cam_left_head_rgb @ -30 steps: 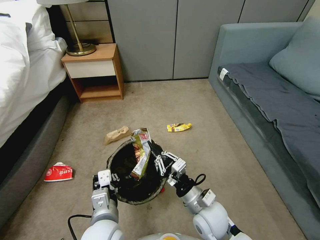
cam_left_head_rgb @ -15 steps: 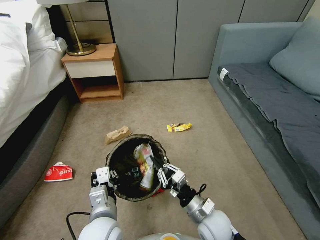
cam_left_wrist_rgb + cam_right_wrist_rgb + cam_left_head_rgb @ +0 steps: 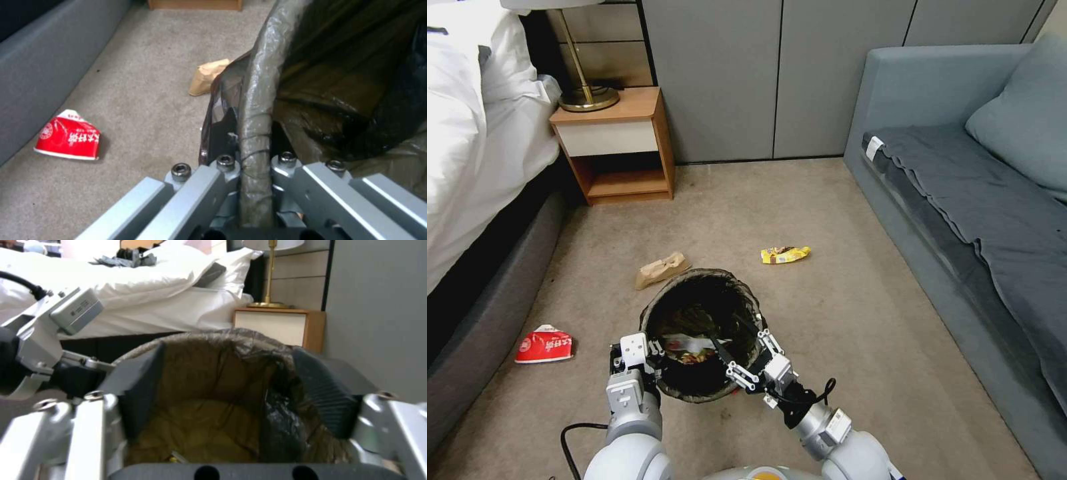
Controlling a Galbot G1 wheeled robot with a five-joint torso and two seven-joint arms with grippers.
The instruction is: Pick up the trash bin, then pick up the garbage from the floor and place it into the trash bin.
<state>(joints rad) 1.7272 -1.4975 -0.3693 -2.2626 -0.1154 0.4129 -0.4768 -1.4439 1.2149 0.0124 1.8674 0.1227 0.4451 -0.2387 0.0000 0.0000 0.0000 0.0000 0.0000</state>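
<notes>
Trash bin [image 3: 702, 333] hangs above the carpet, its bag-lined rim pinched by the left claw [image 3: 256, 156]. Inside lies one crumpled wrapper [image 3: 690, 347]. The right claw [image 3: 750, 360] sits at the bin's near rim with its fingers spread apart, holding nothing. Four pieces of garbage lie on the floor: a red wrapper [image 3: 546, 345], a tan paper bag [image 3: 660, 269], a yellow wrapper [image 3: 785, 254], a red piece mostly hidden by the bin.

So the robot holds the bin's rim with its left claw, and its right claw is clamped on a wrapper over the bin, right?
Not quite. The left gripper does hold the trash bin by its rim, but the right gripper is open and empty over it, as the right wrist view shows; a wrapper lies inside.
</notes>
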